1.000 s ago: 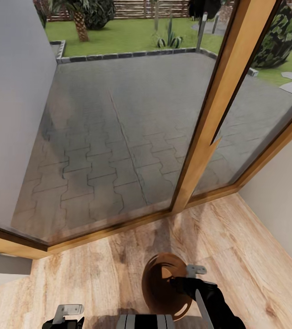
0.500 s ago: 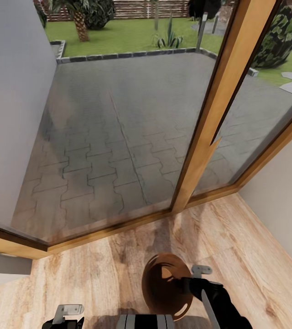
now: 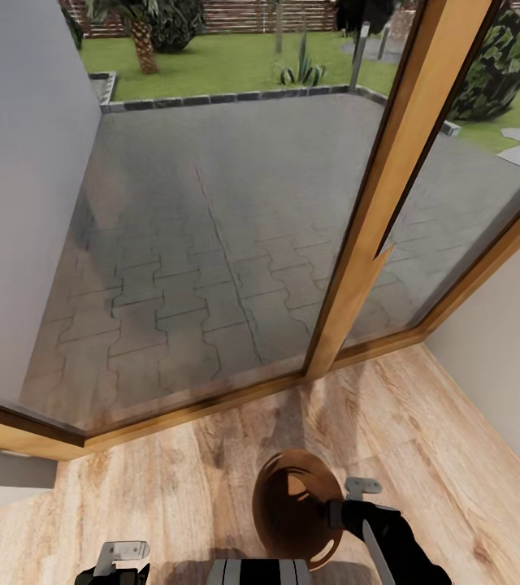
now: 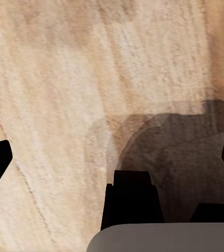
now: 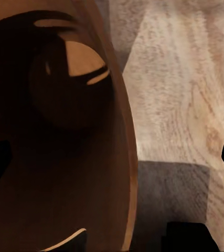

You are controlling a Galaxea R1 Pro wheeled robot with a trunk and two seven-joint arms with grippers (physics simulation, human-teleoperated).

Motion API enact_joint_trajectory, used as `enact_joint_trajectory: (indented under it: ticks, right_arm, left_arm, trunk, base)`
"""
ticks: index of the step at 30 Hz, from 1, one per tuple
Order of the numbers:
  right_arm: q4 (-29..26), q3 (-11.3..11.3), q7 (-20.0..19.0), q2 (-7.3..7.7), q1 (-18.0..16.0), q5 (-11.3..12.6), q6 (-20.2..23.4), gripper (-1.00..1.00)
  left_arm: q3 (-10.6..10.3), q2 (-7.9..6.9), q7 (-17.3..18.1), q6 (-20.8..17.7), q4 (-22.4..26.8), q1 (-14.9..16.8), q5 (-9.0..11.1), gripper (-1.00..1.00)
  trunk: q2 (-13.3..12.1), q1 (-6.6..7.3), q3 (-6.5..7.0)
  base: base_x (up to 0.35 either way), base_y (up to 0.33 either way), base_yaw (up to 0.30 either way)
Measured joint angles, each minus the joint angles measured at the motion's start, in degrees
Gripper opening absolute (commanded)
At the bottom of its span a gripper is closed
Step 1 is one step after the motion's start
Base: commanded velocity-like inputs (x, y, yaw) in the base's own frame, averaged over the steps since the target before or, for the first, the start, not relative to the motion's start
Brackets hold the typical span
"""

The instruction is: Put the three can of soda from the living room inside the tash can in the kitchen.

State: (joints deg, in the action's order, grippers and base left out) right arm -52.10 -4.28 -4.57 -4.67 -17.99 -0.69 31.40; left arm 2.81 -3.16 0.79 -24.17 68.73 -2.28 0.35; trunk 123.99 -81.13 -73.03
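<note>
Brown tash can (image 3: pixel 292 508) standing on the wood floor (image 3: pixel 463 479), mouth-up, the right hand (image 3: pixel 343 505) open at its rim. Left hand (image 3: pixel 122 561) low beside the bin, fingertips spread wide, holding nothing. Just beyond the bin: wood-framed glass doors (image 3: pixel 398 179), white wall (image 3: pixel 504 357). No soda cans visible.

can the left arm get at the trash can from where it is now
Probably yes. The left gripper hangs low over bare wood floor, with nothing between it and the trash can. But the right gripper is already at the can's rim.
</note>
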Motion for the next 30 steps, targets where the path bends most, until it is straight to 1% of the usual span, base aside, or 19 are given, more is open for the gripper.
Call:
enact_joint_trajectory:
  ticks: [1, 2, 9, 10, 14, 16, 24, 29, 30]
  right_arm:
    - [2.5, 0.0, 0.0, 0.01, -0.7, -0.2, -1.9, 1.0]
    - [3.1, 0.0, 0.1, 0.01, -0.9, -0.2, -2.4, 1.0]
    - [4.0, 0.0, 0.0, 0.01, -1.1, -0.3, -3.1, 1.0]
    - [4.1, 0.0, 0.0, 0.01, -1.1, -0.3, -3.1, -1.0]
    - [4.1, 0.0, 0.0, 0.01, -1.1, -0.2, -3.2, -1.0]
    - [4.1, -0.1, 0.0, 0.05, -1.1, -1.1, -3.2, -1.0]
    - [4.1, 0.0, 0.0, 0.04, -1.1, -1.3, -3.2, -1.0]
    - [4.1, -0.1, 0.0, 0.09, -1.1, -1.1, -3.2, -1.0]
    - [4.0, -0.1, 0.0, 0.13, -1.1, -0.6, -3.2, -1.0]
  left_arm:
    - [0.0, 0.0, 0.0, 0.0, 0.0, 0.0, 0.0, 1.0]
    - [0.0, 0.0, 0.0, 0.0, 0.0, 0.0, 0.0, 1.0]
    - [0.0, 0.0, 0.0, 0.0, 0.0, 0.0, 0.0, 1.0]
    - [0.0, 0.0, 0.0, 0.0, 0.0, 0.0, 0.0, 1.0]
    - [0.0, 0.0, 0.0, 0.0, 0.0, 0.0, 0.0, 1.0]
    - [0.0, 0.0, 0.0, 0.0, 0.0, 0.0, 0.0, 1.0]
    - [0.0, 0.0, 0.0, 0.0, 0.0, 0.0, 0.0, 1.0]
    - [0.0, 0.0, 0.0, 0.0, 0.0, 0.0, 0.0, 1.0]
    - [0.0, 0.0, 0.0, 0.0, 0.0, 0.0, 0.0, 1.0]
  trunk:
    - [0.0, 0.0, 0.0]
    - [0.0, 0.0, 0.0]
    - [0.0, 0.0, 0.0]
    - [0.0, 0.0, 0.0]
    - [0.0, 0.0, 0.0]
    - [0.0, 0.0, 0.0]
    - [0.0, 0.01, 0.01]
    - [0.0, 0.0, 0.0]
    - [0.0, 0.0, 0.0]
  base:
    - [0.0, 0.0, 0.0]
    - [0.0, 0.0, 0.0]
    - [0.0, 0.0, 0.0]
    - [0.0, 0.0, 0.0]
    - [0.0, 0.0, 0.0]
    - [0.0, 0.0, 0.0]
    - [0.0, 0.0, 0.0]
    - [0.0, 0.0, 0.0]
    - [0.0, 0.0, 0.0]
